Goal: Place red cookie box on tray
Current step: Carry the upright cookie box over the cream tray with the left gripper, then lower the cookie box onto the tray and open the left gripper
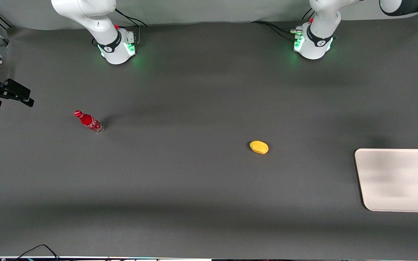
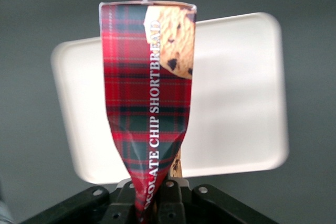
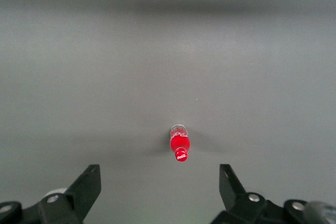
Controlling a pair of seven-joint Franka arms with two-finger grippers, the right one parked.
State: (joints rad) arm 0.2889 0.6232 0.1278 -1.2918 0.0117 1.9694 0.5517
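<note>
Pinched right at the wrist camera, the long dark-red plaid cardboard cookie box (image 2: 149, 103) sat crushed at one end between the fingers of our left gripper (image 2: 152, 195), which were clamped tight on it. Its long axis ran straight out from the fingers, so the box hung in the air over the big flat cream-white rectangular tray (image 2: 236, 98) and wasn't resting on it. From the front we only caught the box at the working arm's edge, above the tray's rim (image 1: 390, 152). Lowering looked like the next bit. Farther out were a small yellow lemon-like fruit (image 1: 259, 147) and a red soda bottle (image 1: 88, 121).
</note>
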